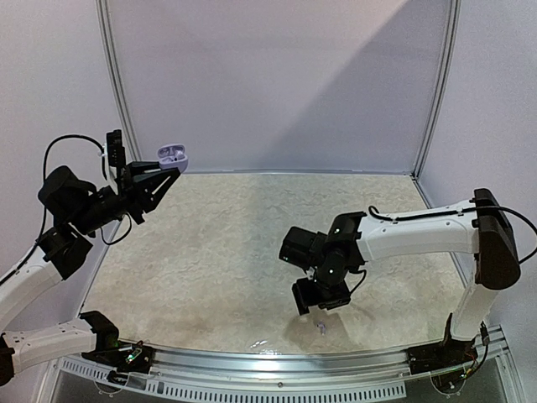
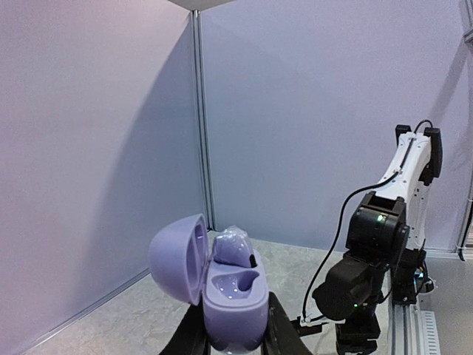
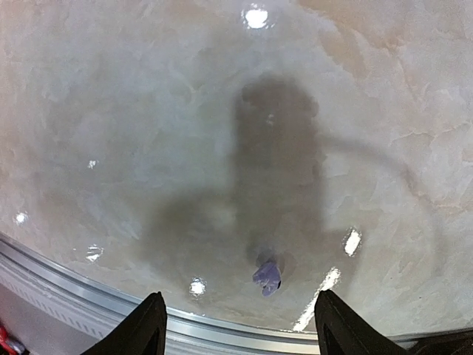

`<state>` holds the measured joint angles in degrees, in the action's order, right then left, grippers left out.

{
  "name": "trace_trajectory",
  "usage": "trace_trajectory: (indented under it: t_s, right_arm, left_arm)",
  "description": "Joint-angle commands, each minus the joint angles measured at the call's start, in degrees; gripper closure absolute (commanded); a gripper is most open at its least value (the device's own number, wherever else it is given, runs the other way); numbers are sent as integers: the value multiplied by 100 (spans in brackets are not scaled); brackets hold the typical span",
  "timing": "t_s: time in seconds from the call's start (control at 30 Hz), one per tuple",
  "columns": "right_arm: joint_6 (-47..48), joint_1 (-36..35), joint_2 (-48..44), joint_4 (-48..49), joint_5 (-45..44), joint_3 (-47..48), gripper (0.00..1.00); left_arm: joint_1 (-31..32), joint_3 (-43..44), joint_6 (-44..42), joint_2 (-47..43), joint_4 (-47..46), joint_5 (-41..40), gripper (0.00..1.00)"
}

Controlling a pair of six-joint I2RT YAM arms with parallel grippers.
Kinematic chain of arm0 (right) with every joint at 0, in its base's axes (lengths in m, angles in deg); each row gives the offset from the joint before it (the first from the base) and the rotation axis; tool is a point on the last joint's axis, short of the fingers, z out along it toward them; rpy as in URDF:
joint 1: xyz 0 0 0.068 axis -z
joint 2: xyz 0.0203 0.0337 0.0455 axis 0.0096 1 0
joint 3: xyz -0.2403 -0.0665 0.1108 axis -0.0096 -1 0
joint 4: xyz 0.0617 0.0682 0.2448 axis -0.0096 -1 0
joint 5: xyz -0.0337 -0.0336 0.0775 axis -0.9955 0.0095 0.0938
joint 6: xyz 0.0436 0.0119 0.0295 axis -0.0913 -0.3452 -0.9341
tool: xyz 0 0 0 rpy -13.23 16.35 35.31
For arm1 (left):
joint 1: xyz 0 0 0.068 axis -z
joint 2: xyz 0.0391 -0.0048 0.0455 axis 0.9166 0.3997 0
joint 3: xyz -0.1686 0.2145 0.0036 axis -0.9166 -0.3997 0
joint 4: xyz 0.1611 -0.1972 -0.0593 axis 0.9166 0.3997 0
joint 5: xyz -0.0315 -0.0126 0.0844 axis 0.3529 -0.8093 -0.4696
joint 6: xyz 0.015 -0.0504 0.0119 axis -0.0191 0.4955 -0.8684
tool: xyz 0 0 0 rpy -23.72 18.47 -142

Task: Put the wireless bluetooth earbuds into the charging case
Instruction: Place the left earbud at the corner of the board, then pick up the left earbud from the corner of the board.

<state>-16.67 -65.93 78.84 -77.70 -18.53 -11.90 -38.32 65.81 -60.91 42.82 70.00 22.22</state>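
Observation:
The pale lavender charging case [image 1: 172, 153] is held high above the table's far left corner, with my left gripper [image 1: 164, 175] shut on its lower body. In the left wrist view the case [image 2: 235, 303] stands upright between the black fingers [image 2: 284, 333], lid swung open to the left. One earbud [image 2: 235, 248] sits in the far socket; the near socket is bare. A second earbud [image 3: 267, 275] lies on the table near the front edge [image 1: 320, 326]. My right gripper [image 3: 240, 307] hangs open just above it, holding nothing [image 1: 321, 304].
A metal rail [image 1: 277, 357] runs along the table's front edge, close in front of the loose earbud [image 3: 74, 296]. White enclosure walls stand at the back and sides. The right arm [image 2: 369, 274] shows in the left wrist view.

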Motion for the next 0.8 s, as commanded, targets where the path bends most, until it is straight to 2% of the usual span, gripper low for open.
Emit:
trace_trajectory:
  t_s: [0.0, 0.07, 0.17, 0.3, 0.47, 0.6, 0.77]
  right_arm:
    - [184, 251, 298, -746, 611, 478, 30]
    - [317, 297, 455, -885, 935, 716, 28]
    - [584, 380, 789, -1169, 1186, 1003, 21]
    - [648, 417, 1096, -1422, 1062, 1130, 22]
    - [620, 555, 1118, -1063, 1083, 842, 29]
    - [605, 594, 1141, -594, 1312, 534, 42]
    - [605, 604, 1207, -454, 1278, 352, 49]
  left_arm:
    - [64, -63, -59, -44, 87, 9, 100]
    - [66, -70, -49, -35, 86, 13, 100]
    - [70, -72, -40, -27, 95, 23, 100]
    - [77, -65, -56, -72, 148, 15, 100]
    - [66, -103, -36, -121, 191, 14, 100]
    - [64, -99, -55, -132, 187, 10, 100]
    - [66, -99, -94, -132, 214, -4, 100]
